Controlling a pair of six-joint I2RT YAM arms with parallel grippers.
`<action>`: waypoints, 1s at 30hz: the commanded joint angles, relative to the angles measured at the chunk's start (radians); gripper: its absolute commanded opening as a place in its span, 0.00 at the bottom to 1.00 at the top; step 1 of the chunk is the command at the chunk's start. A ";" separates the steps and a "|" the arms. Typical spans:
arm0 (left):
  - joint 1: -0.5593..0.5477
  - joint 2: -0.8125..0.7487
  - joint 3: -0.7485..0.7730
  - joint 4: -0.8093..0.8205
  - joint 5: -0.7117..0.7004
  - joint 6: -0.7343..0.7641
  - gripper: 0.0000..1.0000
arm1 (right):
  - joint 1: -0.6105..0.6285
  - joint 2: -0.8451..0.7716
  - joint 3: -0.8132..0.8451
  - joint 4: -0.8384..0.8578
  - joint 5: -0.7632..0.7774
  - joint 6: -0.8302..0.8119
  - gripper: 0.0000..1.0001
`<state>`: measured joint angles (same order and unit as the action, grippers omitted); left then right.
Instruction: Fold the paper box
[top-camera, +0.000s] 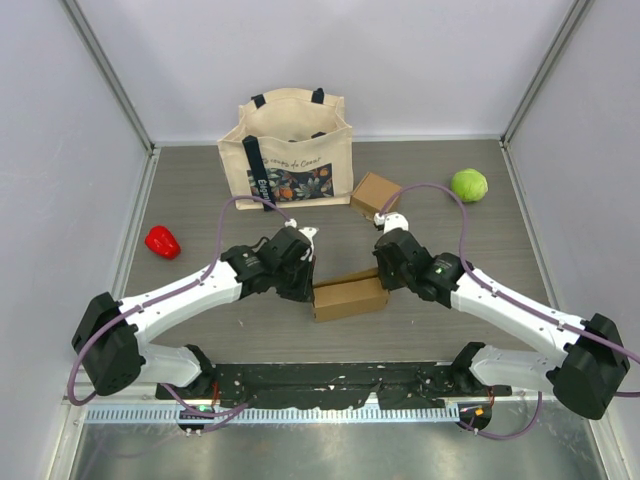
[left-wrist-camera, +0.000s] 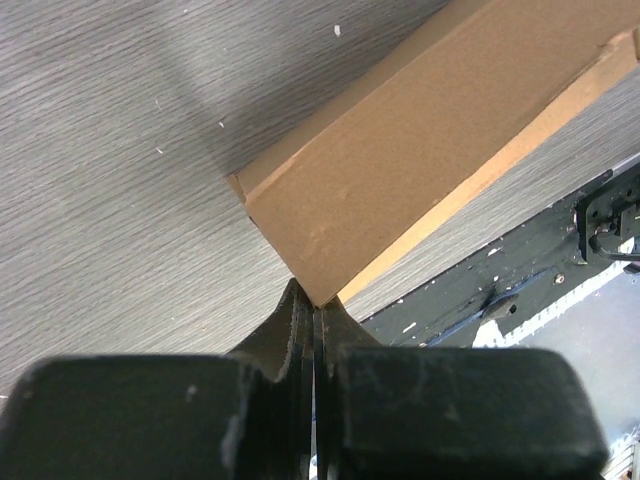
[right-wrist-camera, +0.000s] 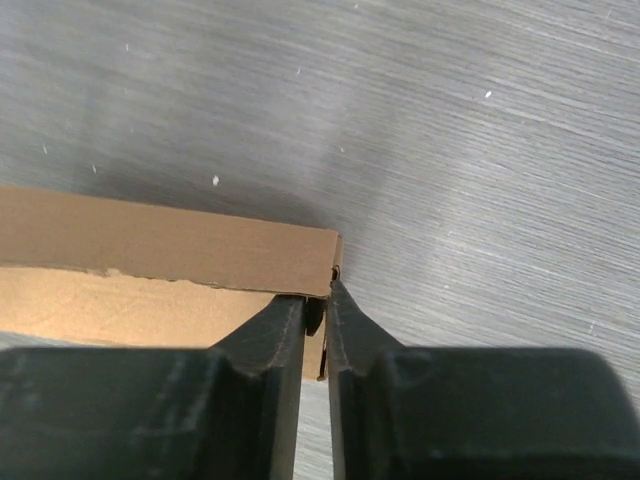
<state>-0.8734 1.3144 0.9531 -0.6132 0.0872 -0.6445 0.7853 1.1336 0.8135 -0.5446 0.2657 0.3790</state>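
The brown paper box (top-camera: 350, 297) is held up above the grey table between my two grippers. My left gripper (top-camera: 304, 284) is shut at the box's left end. In the left wrist view its fingertips (left-wrist-camera: 300, 305) touch the near corner of the paper box (left-wrist-camera: 420, 150), and I see nothing between them. My right gripper (top-camera: 386, 281) is at the right end. Its jaws stand slightly apart there (right-wrist-camera: 318, 300), straddling the end wall of the paper box (right-wrist-camera: 180, 250), one finger inside and one outside the corner.
A cream tote bag (top-camera: 288, 150) stands at the back. A small closed brown box (top-camera: 374, 193) and a green round fruit (top-camera: 469, 185) lie back right. A red pepper (top-camera: 162, 241) lies left. The black base rail (top-camera: 330, 380) runs along the near edge.
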 joint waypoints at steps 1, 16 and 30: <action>-0.013 0.011 -0.025 0.020 -0.024 -0.020 0.00 | 0.028 -0.014 0.003 -0.058 -0.002 0.001 0.23; -0.022 0.026 -0.024 0.018 -0.023 -0.021 0.00 | 0.046 0.035 0.019 -0.115 0.132 0.070 0.03; -0.024 0.023 -0.027 0.021 -0.017 -0.020 0.00 | 0.045 0.006 -0.022 -0.094 0.106 0.155 0.25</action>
<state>-0.8902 1.3228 0.9478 -0.5777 0.0719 -0.6552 0.8284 1.1599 0.8158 -0.6449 0.3698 0.5060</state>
